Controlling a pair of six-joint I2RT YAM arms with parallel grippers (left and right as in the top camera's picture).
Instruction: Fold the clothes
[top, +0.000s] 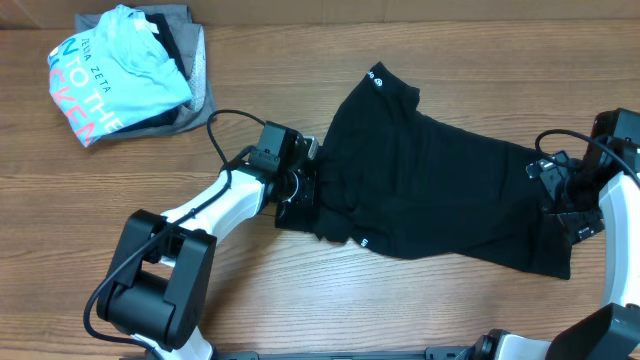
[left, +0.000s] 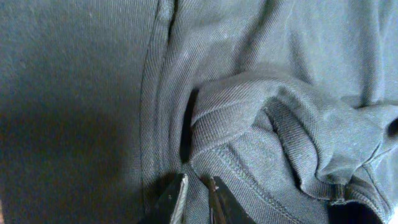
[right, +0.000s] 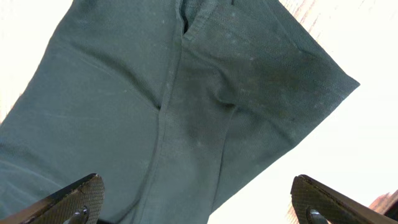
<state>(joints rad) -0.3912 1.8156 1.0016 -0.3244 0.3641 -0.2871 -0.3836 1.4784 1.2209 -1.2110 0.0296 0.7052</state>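
Observation:
The black T-shirt (top: 440, 200) lies spread across the middle and right of the table, with a small white logo at its neck (top: 374, 76) and another at its hem. My left gripper (top: 300, 195) is at the shirt's left edge, shut on a fold of the black fabric (left: 198, 193). In the left wrist view the bunched cloth (left: 280, 130) fills the frame. My right gripper (top: 570, 205) sits over the shirt's right end, jaws wide open (right: 196, 205) above a sleeve (right: 261, 93), holding nothing.
A light blue tee with white and coral lettering (top: 110, 75) lies on grey folded garments (top: 190, 60) at the back left. Cables run off both arms. The wooden table (top: 420, 300) is bare along the front.

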